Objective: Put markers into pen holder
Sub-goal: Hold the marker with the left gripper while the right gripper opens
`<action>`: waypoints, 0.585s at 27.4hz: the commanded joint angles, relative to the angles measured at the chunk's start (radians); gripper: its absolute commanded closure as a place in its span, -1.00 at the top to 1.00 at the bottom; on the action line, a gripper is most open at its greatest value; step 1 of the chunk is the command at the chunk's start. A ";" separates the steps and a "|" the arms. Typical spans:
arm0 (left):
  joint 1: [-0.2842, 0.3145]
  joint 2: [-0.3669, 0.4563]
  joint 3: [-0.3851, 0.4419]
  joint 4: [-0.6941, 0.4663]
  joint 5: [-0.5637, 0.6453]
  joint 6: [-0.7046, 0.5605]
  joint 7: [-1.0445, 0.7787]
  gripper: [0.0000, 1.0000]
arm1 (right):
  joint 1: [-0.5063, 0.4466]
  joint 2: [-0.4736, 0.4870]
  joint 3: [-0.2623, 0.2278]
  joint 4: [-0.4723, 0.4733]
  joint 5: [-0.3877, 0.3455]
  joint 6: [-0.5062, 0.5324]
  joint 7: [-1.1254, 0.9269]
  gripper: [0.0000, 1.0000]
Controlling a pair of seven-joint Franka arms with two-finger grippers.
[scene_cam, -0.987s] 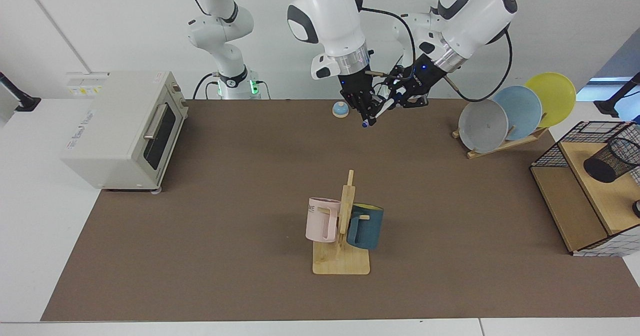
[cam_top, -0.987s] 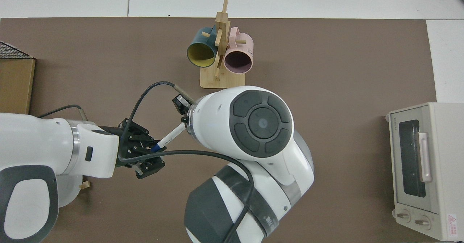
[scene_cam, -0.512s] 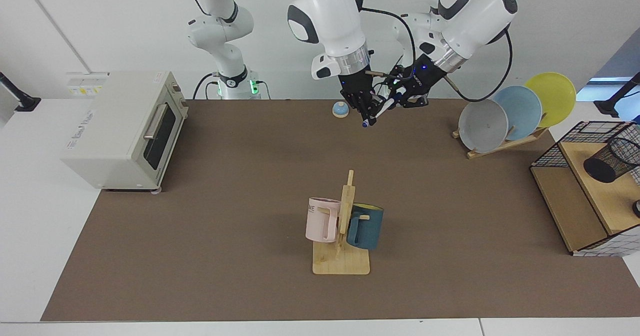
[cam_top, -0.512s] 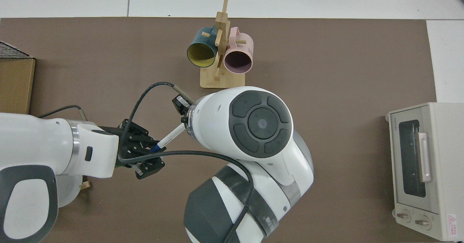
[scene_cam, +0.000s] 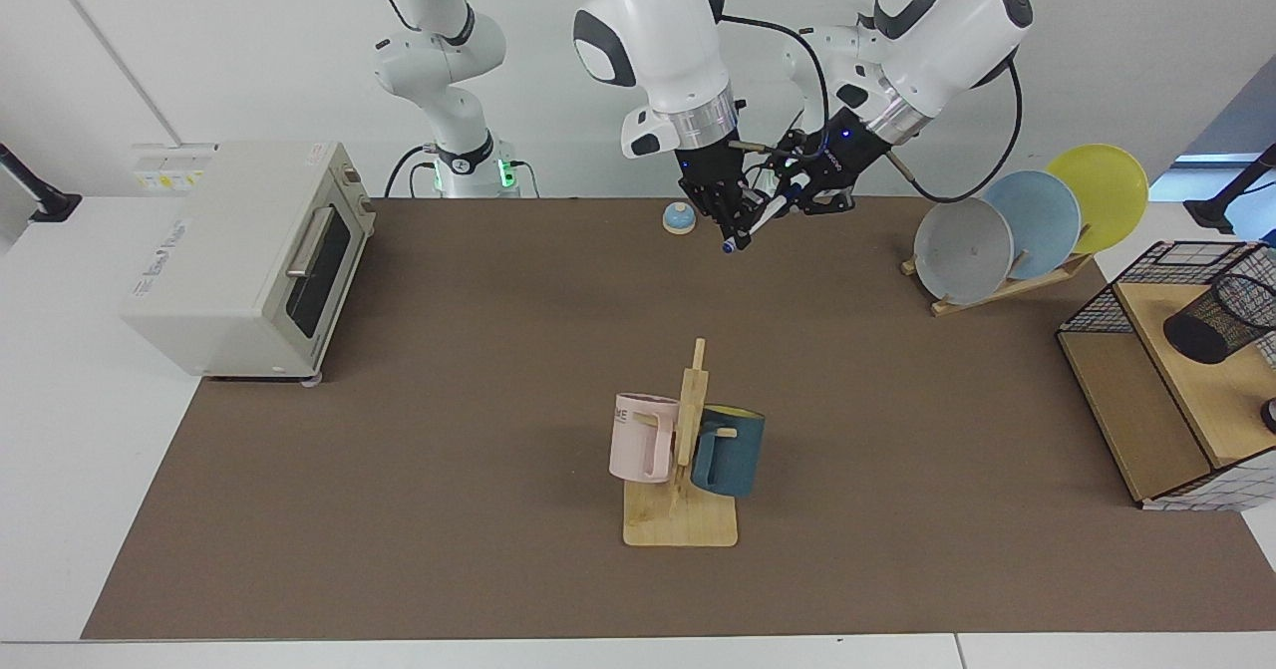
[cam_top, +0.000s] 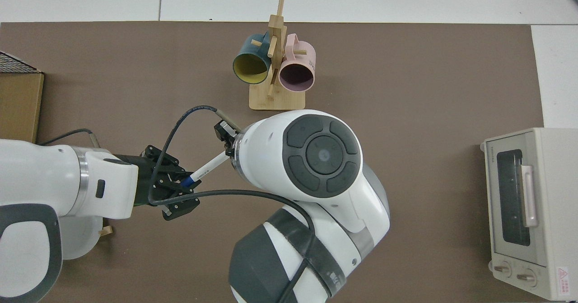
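Grippers meet above the far middle of my table (scene_cam: 419,370), both at the one marker (scene_cam: 766,212). My right gripper (scene_cam: 731,218) hangs from the arm based far left in the facing view and points down; its fingers are opening to let go of the marker, whose blue end pokes out below them. From the top view the marker (cam_top: 205,170) slants, white barrel running under the right arm's big wrist and its dark blue end reaching into my left gripper (cam_top: 180,190). That left gripper (scene_cam: 809,190) comes in from the arm based at the far right, and its fingers sit around the marker's cap end, but I cannot tell whether they are pressing on it or just beside it. The marker is in the air, well above the mat. The holder (scene_cam: 1218,318) lies tilted on the wooden shelf of the rack (scene_cam: 1126,390) at the right edge, well apart from both grippers. Near the middle stands a mug tree (scene_cam: 688,450), an oven (scene_cam: 249,255) sits left, and plates (scene_cam: 1027,225) lean far right.
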 commanded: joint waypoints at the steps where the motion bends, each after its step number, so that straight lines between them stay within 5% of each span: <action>1: 0.014 0.006 0.001 0.029 0.013 -0.023 0.000 -1.00 | -0.010 -0.043 0.003 -0.043 0.010 -0.006 -0.017 1.00; 9: 0.042 0.006 0.001 0.042 0.051 -0.061 -0.003 -1.00 | -0.013 -0.046 0.003 -0.050 0.011 -0.004 -0.020 1.00; 16: 0.102 0.009 0.001 0.107 0.264 -0.210 -0.023 -1.00 | -0.062 -0.078 -0.002 -0.104 -0.001 -0.029 -0.112 1.00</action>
